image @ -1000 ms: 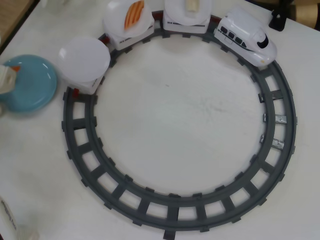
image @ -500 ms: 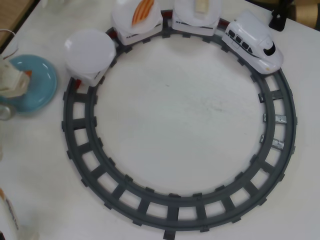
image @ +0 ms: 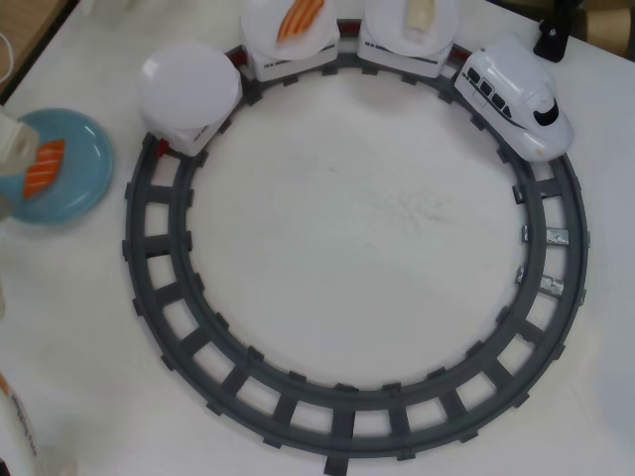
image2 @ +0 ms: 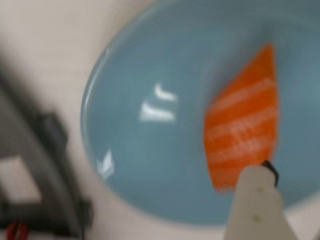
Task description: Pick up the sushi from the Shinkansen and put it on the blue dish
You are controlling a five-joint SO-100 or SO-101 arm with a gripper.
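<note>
Jaws hover just above sushi [image2: 242, 131] lying on blue dish [image2: 150, 165].

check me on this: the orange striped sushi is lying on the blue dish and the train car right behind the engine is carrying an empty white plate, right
Not quite. The sushi does lie on the blue dish, but the car right behind the Shinkansen is not empty: its white plate holds a pale cream slab. The empty white plate rides on the last car. The overhead view shows this.
</note>
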